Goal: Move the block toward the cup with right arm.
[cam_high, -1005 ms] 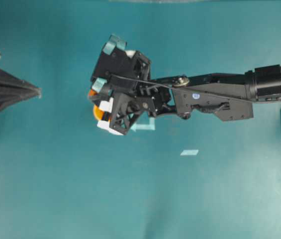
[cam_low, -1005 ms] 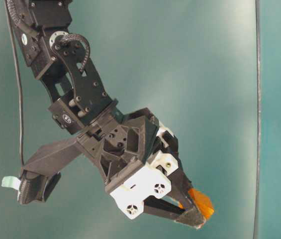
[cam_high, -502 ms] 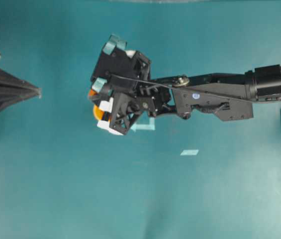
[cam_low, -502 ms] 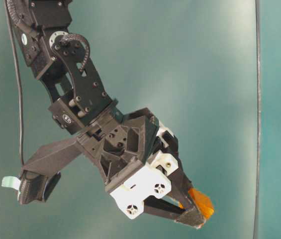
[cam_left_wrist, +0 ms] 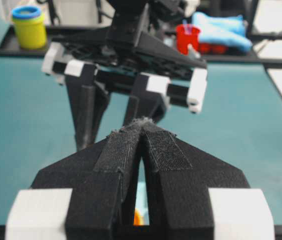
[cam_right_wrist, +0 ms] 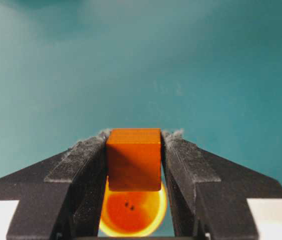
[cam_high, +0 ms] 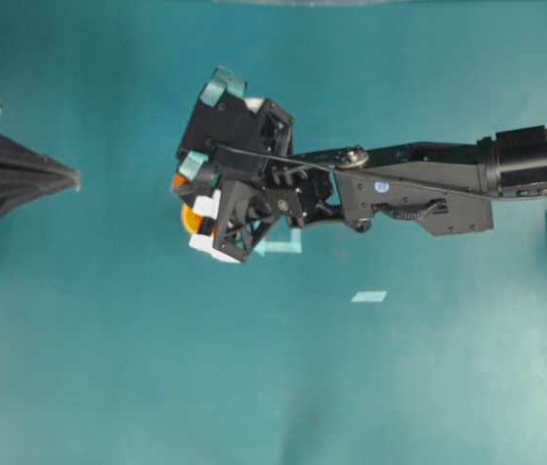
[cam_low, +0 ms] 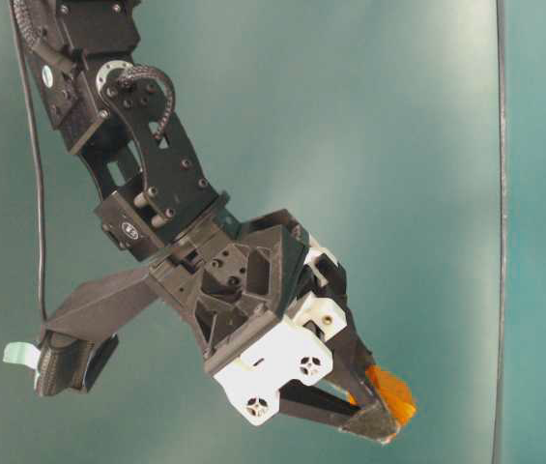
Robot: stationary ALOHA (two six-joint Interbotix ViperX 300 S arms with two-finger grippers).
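We grip the block (cam_right_wrist: 133, 159) in our right pincer (cam_right_wrist: 133, 150), clamped between both pads directly above the cup (cam_right_wrist: 132, 207), so it can be lowered close to it.

The right arm (cam_high: 418, 179) is built of black links, with a thin black cable run along its top and a small round blue-and-white sticker on its side. Its gripper (cam_high: 196, 208) is formed of open black framework, white blocks with screw heads and teal tape patches. The left gripper (cam_high: 21, 177) is seen as 1 black wedge with white blocks.
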